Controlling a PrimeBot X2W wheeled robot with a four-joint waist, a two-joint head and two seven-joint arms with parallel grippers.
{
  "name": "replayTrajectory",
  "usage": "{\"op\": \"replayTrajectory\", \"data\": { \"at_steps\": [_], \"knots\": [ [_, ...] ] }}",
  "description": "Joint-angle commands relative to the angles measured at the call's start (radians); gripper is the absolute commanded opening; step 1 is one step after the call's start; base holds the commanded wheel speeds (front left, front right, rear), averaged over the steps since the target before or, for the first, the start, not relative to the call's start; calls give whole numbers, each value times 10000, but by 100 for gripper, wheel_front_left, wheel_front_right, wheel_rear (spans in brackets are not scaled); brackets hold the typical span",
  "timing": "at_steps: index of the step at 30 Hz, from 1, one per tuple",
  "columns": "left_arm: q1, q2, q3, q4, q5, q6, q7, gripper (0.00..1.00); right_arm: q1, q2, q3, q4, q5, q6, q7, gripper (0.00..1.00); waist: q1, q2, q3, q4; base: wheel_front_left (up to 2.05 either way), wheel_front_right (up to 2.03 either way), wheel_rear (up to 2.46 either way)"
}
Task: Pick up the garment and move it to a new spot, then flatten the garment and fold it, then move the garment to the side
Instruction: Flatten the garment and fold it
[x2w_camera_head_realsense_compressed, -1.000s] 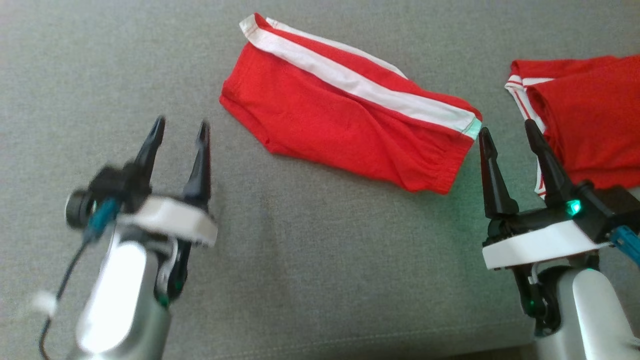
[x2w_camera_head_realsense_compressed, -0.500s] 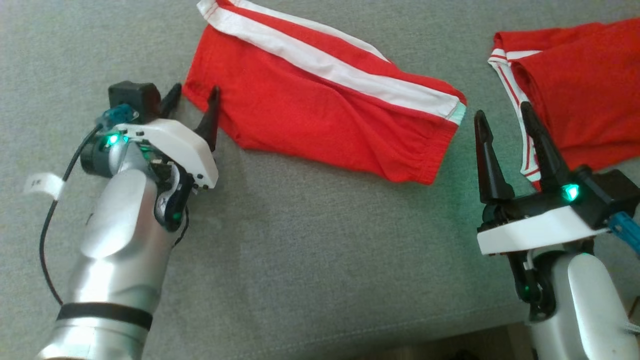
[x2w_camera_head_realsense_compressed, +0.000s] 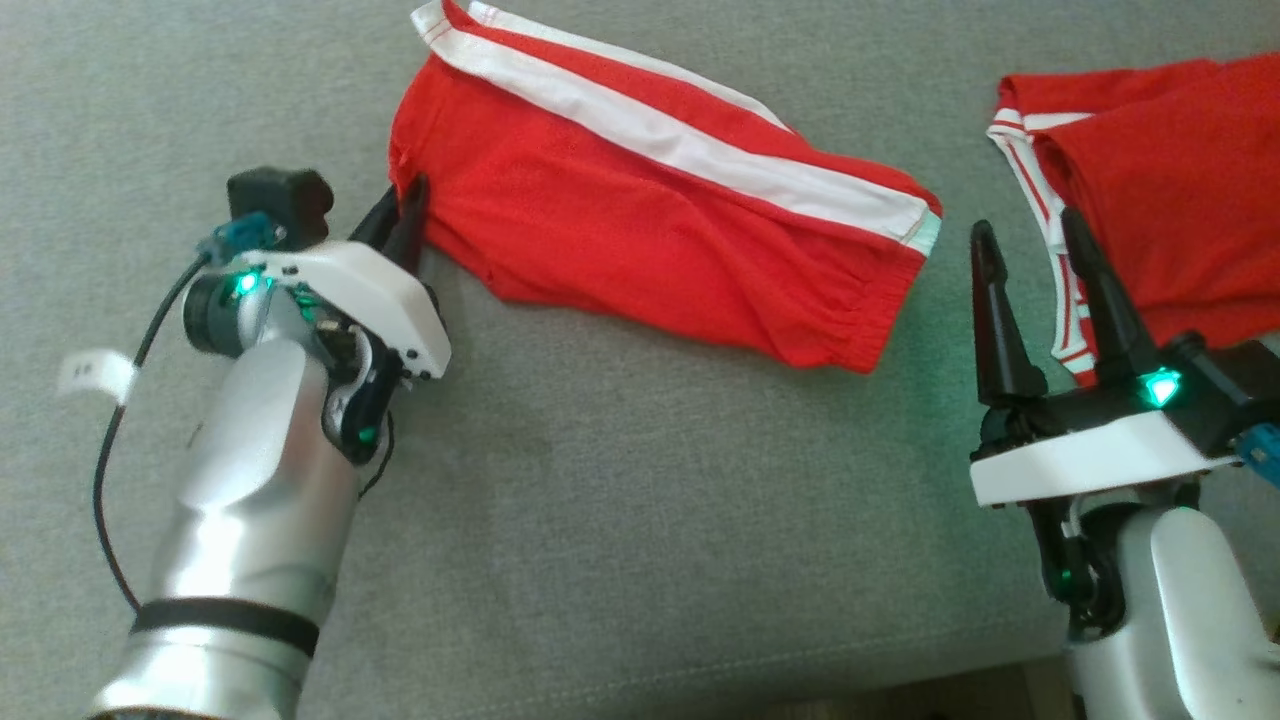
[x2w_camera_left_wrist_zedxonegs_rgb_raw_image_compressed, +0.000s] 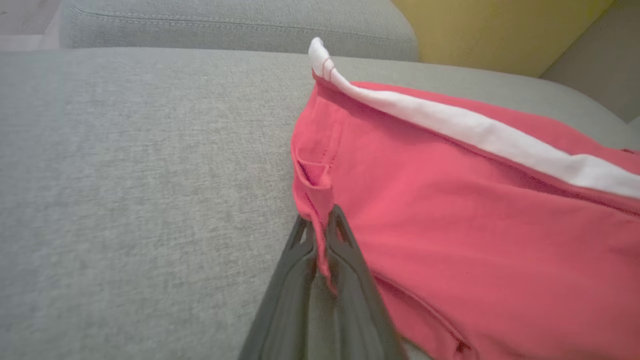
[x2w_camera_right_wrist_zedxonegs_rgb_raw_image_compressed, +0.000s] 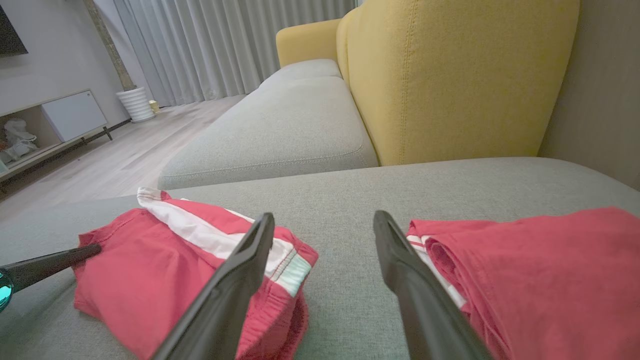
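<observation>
A pair of red shorts (x2w_camera_head_realsense_compressed: 640, 230) with a white side stripe lies folded on the grey sofa seat (x2w_camera_head_realsense_compressed: 620, 520). My left gripper (x2w_camera_head_realsense_compressed: 408, 200) is shut on the shorts' left corner; in the left wrist view its dark fingers (x2w_camera_left_wrist_zedxonegs_rgb_raw_image_compressed: 345, 250) pinch a fold of red cloth (x2w_camera_left_wrist_zedxonegs_rgb_raw_image_compressed: 320, 200). My right gripper (x2w_camera_head_realsense_compressed: 1030, 235) hovers open to the right of the shorts, between them and a second red garment (x2w_camera_head_realsense_compressed: 1170, 210), with nothing between its fingers. The right wrist view shows the shorts (x2w_camera_right_wrist_zedxonegs_rgb_raw_image_compressed: 165, 270) at lower left with the left gripper's finger (x2w_camera_right_wrist_zedxonegs_rgb_raw_image_compressed: 50, 262) on their edge.
The second red garment with white trim (x2w_camera_right_wrist_zedxonegs_rgb_raw_image_compressed: 550, 270) lies at the right of the seat. A yellow backrest (x2w_camera_right_wrist_zedxonegs_rgb_raw_image_compressed: 450, 75) rises behind the seat, and another grey cushion (x2w_camera_right_wrist_zedxonegs_rgb_raw_image_compressed: 280, 130) extends beyond. The seat's front edge (x2w_camera_head_realsense_compressed: 700, 680) runs along the bottom of the head view.
My left gripper reached forward to the shorts' left corner and closed on it, bunching the cloth slightly. The right gripper stayed put. The head camera shifted a little.
</observation>
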Motion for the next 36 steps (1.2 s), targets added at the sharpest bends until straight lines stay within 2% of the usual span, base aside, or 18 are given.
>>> {"op": "replayTrajectory", "data": {
  "at_steps": [1, 5, 10, 16, 23, 24, 25, 29, 36],
  "knots": [
    [52, 220, 280, -312, -84, 65, -166, 0, 38, -19, 142, -296, 42, 65, -67, 100, 0, 0, -61, 95, 0, 0, 0],
    [766, 104, 410, -754, -330, 193, -674, 0, 179, -19, -45, -266, 41, 65, 22, 100, 0, 0, -270, 330, 0, 0, 0],
    [1997, 53, 515, -1934, -603, 374, -957, 0, 393, -19, -284, -354, 51, 65, 181, 100, 0, 0, -547, 736, 0, 0, 0],
    [3473, 183, 451, -3696, -693, 717, -548, 0, 732, -19, -480, -536, 4, 65, 424, 100, 0, 0, -864, 1007, 0, 0, 0],
    [5273, 225, 696, -5533, -1060, 1470, 108, 0, 1033, -19, -516, -625, 103, 65, 604, 100, 0, 0, -1120, 885, 0, 0, 0],
    [5388, 250, 705, -5656, -1053, 1543, 165, 35, 1055, -19, -520, -627, 112, 65, 615, 100, 0, 0, -1136, 877, 0, 0, 0],
    [5489, 273, 690, -5731, -1035, 1612, 252, 98, 1072, -19, -520, -621, 123, 65, 627, 100, 0, 0, -1164, 871, 0, 0, 0],
    [5738, 296, 710, -6149, -939, 1831, 124, 100, 1064, -18, -427, -676, 0, 65, 683, 100, 0, 0, -1267, 841, 0, 0, 0],
    [5909, 557, 1010, -7355, -131, 2285, -1514, 100, 944, -34, -213, -829, -469, 65, 818, 100, 0, 0, -1657, 903, 0, 0, 0]
  ]
}}
